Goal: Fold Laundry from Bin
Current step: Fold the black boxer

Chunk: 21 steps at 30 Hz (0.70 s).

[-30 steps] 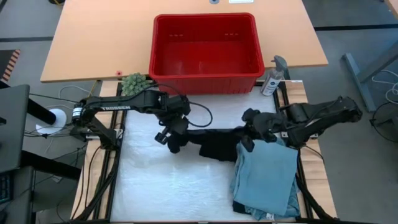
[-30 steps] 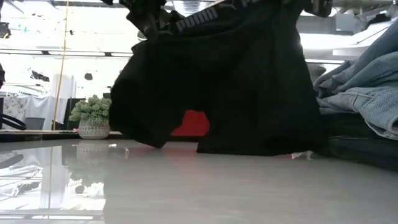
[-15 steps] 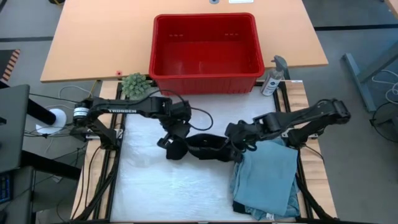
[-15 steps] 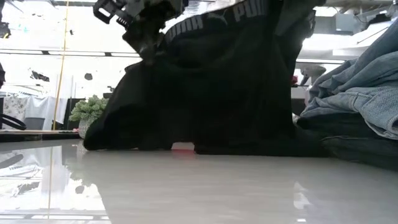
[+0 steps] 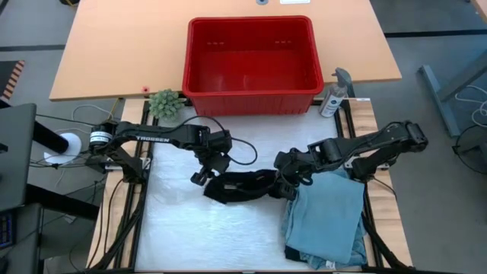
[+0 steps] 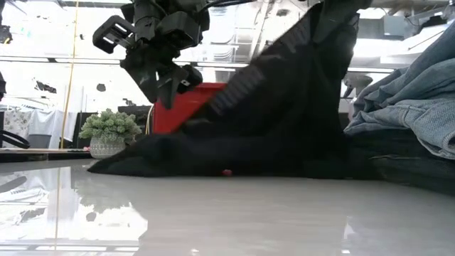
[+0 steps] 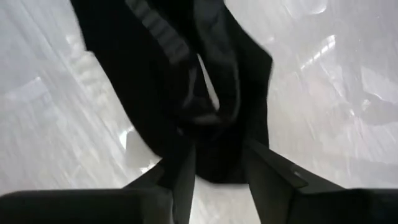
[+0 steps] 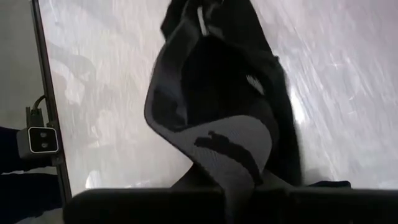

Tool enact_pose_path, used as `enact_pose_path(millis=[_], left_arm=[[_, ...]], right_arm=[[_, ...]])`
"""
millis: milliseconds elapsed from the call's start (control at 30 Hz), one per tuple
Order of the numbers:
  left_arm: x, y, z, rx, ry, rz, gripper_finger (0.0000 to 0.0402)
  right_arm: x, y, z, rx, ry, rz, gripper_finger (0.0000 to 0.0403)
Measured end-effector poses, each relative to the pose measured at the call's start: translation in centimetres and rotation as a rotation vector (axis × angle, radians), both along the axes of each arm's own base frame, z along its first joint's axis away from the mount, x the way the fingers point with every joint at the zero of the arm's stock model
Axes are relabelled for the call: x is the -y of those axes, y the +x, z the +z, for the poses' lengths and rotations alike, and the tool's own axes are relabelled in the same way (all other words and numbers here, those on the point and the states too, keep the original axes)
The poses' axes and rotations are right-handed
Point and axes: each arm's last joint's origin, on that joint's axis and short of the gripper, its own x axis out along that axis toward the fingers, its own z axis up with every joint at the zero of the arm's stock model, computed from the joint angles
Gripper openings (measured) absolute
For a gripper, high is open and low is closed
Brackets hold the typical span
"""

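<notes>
Denim pieces, light blue and folded (image 5: 327, 217), sit to the right of our small black garment (image 5: 240, 186) lying on the white table (image 5: 175, 228). Our left hand (image 5: 204, 173) hovers spread above it; our right hand (image 5: 288, 183) pinches its waistband.

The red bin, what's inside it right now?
Nothing shows inside the red bin from above: its bare floor and all four walls are in view. None of it is covered.
</notes>
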Motion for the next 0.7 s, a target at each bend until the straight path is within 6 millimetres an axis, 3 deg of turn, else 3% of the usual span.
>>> enact_pose_path(millis=[167,333,700], left_arm=[[-0.1,0.6,0.2,0.054,0.013,0.026,0.0130],[0.4,1.8,0.9,0.163,-0.081,0.097,0.0131],[5.6,2.9,1.1,0.275,0.085,0.090,0.0131]], right_arm=[[0.0,0.0,0.0,0.000,-0.003,0.002,0.0016],[0.3,0.0,0.0,0.001,-0.009,0.001,0.0016],[1.4,0.3,-0.1,0.003,-0.043,0.020,0.0016]])
